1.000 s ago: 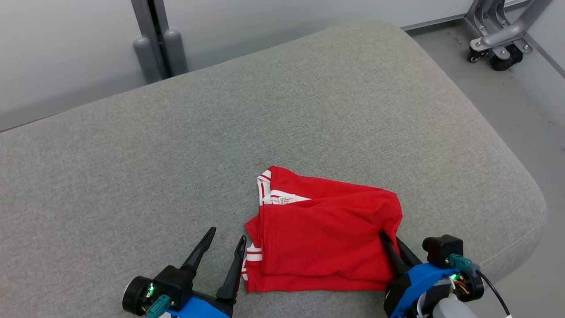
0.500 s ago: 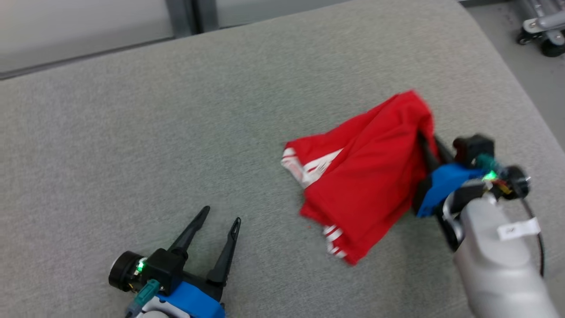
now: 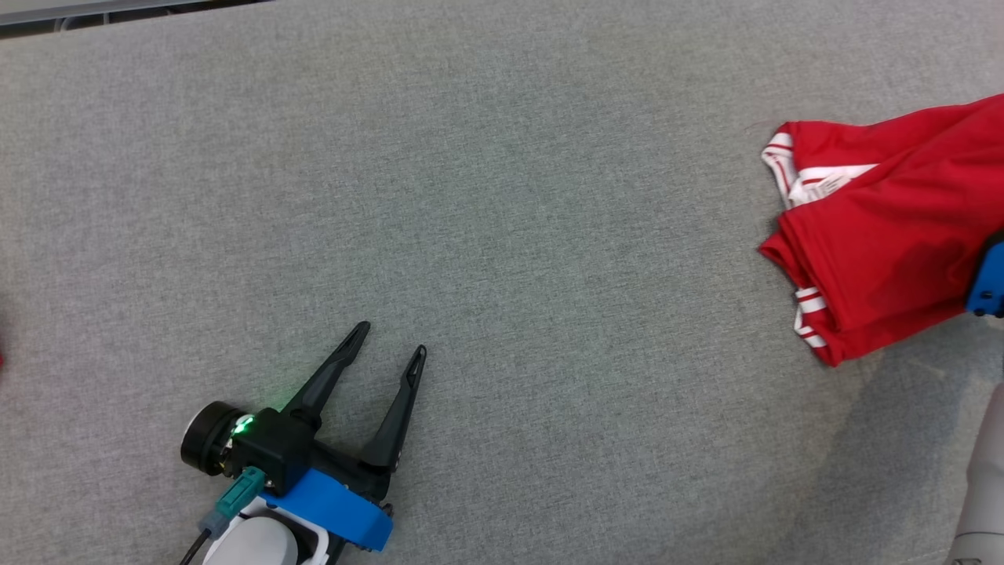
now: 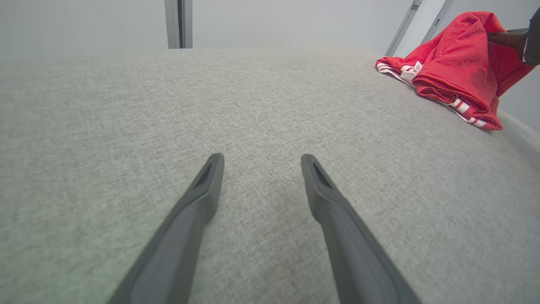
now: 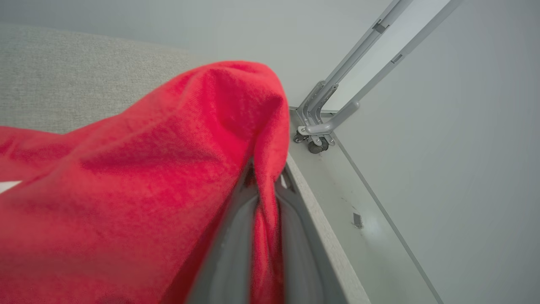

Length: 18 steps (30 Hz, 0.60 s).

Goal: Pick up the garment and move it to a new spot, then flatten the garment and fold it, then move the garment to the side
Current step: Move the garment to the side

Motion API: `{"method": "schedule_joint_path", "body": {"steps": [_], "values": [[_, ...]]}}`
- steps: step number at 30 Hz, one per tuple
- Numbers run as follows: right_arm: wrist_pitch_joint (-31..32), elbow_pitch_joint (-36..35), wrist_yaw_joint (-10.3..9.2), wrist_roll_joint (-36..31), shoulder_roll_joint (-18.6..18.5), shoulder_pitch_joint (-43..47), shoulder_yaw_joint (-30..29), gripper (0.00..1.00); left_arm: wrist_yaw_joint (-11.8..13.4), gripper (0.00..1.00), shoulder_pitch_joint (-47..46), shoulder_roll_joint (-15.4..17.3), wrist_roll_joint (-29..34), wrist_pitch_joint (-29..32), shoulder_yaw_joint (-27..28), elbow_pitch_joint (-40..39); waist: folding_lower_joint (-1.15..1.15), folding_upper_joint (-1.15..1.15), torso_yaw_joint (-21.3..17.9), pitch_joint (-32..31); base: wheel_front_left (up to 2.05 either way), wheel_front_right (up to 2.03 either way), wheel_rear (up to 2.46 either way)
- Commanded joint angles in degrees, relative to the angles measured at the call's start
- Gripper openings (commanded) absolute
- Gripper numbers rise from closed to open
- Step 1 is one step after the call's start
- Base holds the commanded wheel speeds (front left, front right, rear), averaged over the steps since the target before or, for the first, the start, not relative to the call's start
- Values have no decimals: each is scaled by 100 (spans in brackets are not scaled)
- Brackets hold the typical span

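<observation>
Garment [image 3: 878,259] near cushion [image 3: 502,196] edge, wheeled frame [image 5: 337,120] beyond

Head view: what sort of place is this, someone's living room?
Likely a robot test room, not a home: a grey fabric cushion as worktop, bare pale walls, a wheeled metal stand.

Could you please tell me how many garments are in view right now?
1: a red garment at the right edge of the grey cushion, pinched in the right gripper. A red sliver at the head view's left edge might be another.
</observation>
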Motion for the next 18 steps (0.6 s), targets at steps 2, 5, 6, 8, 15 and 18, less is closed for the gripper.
{"method": "schedule_joint_path", "body": {"steps": [2,5,6,8,15,18], "values": [[15,-161,-6,-55,-7,-152,-128,0,20,100,52,158,-45,26,75,170,0,0,33,41,0,0,0],[40,-306,-5,-109,1,-221,-220,0,20,100,45,186,-52,28,81,166,0,0,46,65,0,0,0],[48,-360,-6,-112,3,-254,-249,0,20,100,35,192,-50,28,87,169,0,0,50,73,0,0,0],[76,-443,-6,-128,4,-307,-283,0,20,100,5,198,-50,28,95,174,0,0,65,86,0,0,0],[-73,-625,-5,-129,13,-455,-452,100,20,100,-20,140,-83,28,140,259,0,0,145,54,0,0,0],[-372,-501,-5,52,16,-541,-314,100,20,100,6,88,-97,27,211,282,0,0,167,-16,0,0,0]]}}
